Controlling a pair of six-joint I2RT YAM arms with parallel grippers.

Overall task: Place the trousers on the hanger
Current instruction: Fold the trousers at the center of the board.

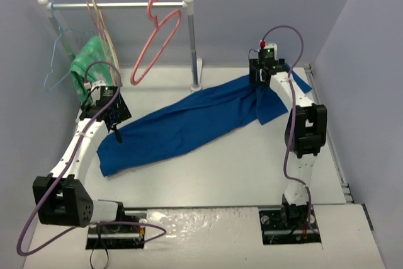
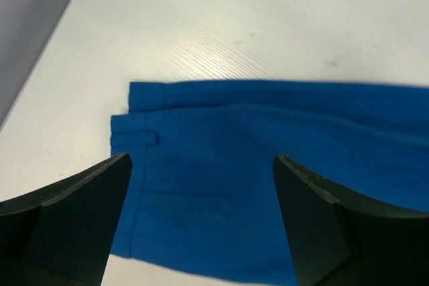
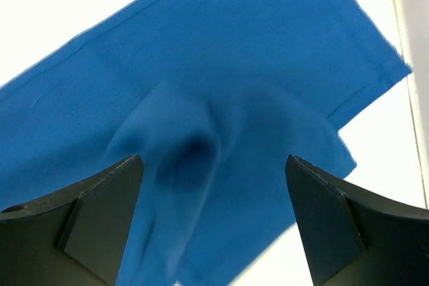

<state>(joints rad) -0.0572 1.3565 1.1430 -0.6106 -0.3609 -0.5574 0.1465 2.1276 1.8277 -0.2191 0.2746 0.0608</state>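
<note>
A metal rail point(image 1: 119, 4) on white posts, upper left of the top view, is seen to carry a thin light-blue wire hanger point(image 1: 58, 61), a beige hanger point(image 1: 101, 23), a green patterned cloth point(image 1: 88, 64) beside these, and the pink plastic triangular hanger point(image 1: 153, 42), tilted. The royal-blue cloth trousers point(image 1: 189, 124) are laid flat on the white table point(image 1: 252, 174), running from lower left to upper right, apart from the pink hanger. The rail's right post stands just beyond their upper edge. The left gripper point(image 2: 201, 165) is held over the lower-left end with fingers spread wide and nothing pinched. The right gripper point(image 3: 213, 165) is likewise over the upper-right end. A waistband and belt loop are shown only in the left wrist view, and a raised, blurred fold only in the right wrist view.
</note>
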